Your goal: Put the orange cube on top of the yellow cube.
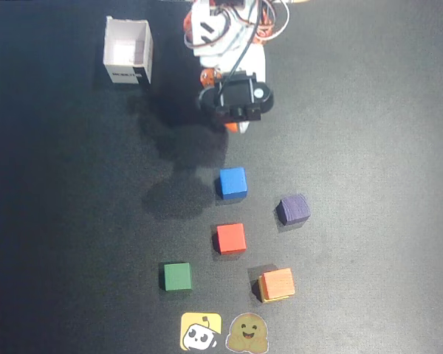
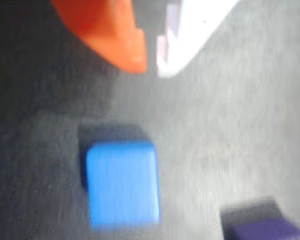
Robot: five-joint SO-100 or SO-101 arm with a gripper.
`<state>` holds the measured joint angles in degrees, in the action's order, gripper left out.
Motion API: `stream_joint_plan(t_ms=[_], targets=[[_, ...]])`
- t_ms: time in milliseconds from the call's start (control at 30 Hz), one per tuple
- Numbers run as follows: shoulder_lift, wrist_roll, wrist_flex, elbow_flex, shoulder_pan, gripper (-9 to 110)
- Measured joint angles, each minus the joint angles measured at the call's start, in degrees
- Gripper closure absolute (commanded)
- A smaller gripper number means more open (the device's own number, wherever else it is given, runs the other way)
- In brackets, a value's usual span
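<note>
- White box (image 1: 128,50): open-topped, upper left of the overhead view, on the dark surface (image 1: 369,147).
- Green cube (image 1: 177,277): lower left, above a yellow cartoon sticker (image 1: 201,331).
- Pincer (image 2: 151,65): empty; orange and white tips nearly meeting in the blurred wrist view. Overhead, the arm (image 1: 232,92) hides it almost wholly.
- Blue cube (image 1: 232,182): just below the arm overhead; under the pincer tips in the wrist view.
- Red-orange cube (image 1: 231,238): overhead only.
- Orange cube (image 1: 277,283): resting on the yellow cube (image 1: 263,289), of which only a thin edge shows; overhead only. Brown sticker (image 1: 246,333) below.
- Purple cube (image 1: 293,209): cut off at the wrist view's lower right corner.
</note>
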<state>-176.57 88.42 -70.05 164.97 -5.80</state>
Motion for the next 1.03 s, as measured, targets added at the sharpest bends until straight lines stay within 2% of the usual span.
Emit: stream_joint_plan(t_ms=[1033], targets=[[0.00,-1.58,-2.46,0.00,0.09,101]])
